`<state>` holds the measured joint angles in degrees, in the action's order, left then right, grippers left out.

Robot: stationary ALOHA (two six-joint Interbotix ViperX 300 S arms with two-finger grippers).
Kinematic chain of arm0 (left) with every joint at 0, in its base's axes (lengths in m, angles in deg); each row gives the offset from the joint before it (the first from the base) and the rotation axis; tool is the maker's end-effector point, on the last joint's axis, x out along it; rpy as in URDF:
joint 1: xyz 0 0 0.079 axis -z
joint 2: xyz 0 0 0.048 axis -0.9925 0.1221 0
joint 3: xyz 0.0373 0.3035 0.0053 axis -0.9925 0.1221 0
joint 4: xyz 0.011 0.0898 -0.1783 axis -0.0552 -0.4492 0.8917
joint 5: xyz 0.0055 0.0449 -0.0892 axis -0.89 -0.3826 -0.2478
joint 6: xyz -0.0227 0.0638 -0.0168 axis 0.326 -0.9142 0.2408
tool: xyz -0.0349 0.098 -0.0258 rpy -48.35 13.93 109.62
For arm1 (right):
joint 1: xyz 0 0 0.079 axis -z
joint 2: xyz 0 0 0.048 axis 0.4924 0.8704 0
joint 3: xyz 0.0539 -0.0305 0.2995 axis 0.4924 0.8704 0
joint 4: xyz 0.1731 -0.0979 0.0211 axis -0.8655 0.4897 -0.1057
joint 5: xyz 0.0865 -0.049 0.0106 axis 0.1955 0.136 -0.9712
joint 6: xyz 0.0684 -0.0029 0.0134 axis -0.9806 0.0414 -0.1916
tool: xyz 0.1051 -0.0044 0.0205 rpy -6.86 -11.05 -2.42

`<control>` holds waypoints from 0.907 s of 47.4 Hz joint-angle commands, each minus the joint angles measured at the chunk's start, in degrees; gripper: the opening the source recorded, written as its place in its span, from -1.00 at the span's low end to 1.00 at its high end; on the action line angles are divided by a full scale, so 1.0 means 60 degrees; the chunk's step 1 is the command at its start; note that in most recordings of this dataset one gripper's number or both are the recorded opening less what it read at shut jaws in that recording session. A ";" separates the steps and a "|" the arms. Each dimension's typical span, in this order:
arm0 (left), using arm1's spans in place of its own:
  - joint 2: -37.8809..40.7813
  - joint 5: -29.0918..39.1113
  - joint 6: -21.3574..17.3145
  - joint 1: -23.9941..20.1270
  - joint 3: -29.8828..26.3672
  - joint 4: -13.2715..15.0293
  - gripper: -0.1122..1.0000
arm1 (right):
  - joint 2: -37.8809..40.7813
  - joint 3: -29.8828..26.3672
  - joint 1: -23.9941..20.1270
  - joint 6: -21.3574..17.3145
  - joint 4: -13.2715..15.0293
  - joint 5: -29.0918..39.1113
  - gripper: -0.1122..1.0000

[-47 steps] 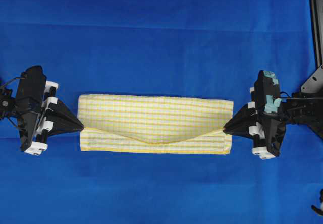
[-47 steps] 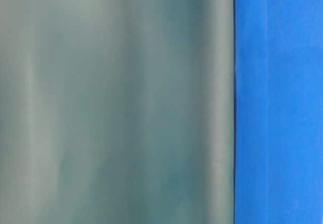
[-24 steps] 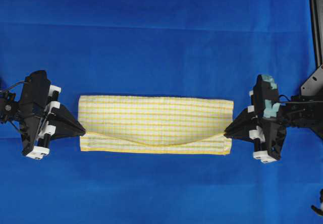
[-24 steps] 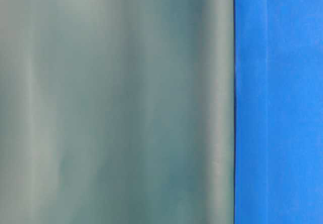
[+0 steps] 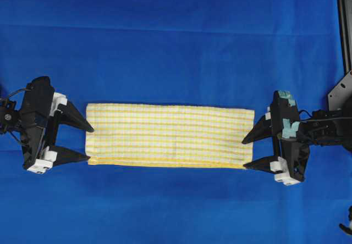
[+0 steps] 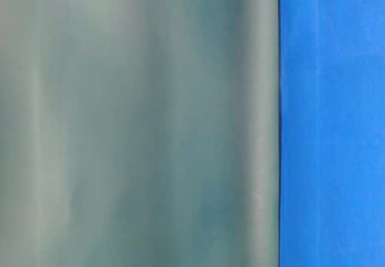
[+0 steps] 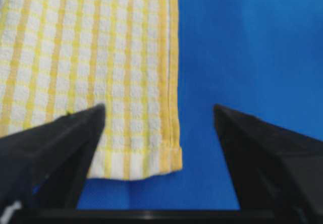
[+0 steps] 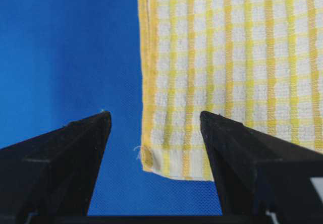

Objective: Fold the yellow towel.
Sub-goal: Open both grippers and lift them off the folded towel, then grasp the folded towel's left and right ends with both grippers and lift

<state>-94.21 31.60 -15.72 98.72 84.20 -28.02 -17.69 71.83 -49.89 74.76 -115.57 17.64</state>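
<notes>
The left gripper [image 5: 85, 143] and right gripper [image 5: 247, 151] both stand spread, holding nothing, each at one short end of the yellow towel [image 5: 169, 136]. It lies flat as a long folded strip of fine woven checks on the blue cloth [image 5: 176, 35] over the counter. The table-level view shows only a bright blue strip on the right and a blurred grey-green surface, perhaps a curtain.

Left gripper [image 5: 88, 143] and right gripper [image 5: 245, 153] jaws now spread, yellow towel [image 5: 168, 136] flap dropped flat
</notes>
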 commanded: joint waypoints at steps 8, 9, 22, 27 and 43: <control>-0.0146 0.0527 -0.0132 -0.0879 -0.0322 -0.0029 0.71 | -0.0337 0.0044 0.0527 0.0117 0.0015 -0.0190 0.45; -0.0117 0.0557 -0.0146 -0.0981 -0.0337 -0.0044 0.70 | -0.0366 0.0044 0.0659 0.0146 0.0015 -0.0190 0.45; 0.0205 0.1377 -0.1216 -0.2300 -0.0864 -0.0059 0.70 | -0.0439 0.0073 0.2490 0.0967 0.0073 0.0308 0.45; 0.0308 0.1626 -0.1553 -0.2520 -0.1011 -0.0073 0.69 | -0.0439 0.0059 0.2783 0.1201 0.0073 0.0454 0.45; 0.0791 0.1772 -0.1641 -0.2842 -0.1040 -0.0059 0.69 | -0.0103 0.0308 0.3091 0.1274 0.0059 0.0249 0.44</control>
<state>-90.08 42.67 -25.38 82.46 78.66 -28.29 -19.10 73.50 -32.14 82.23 -115.22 20.28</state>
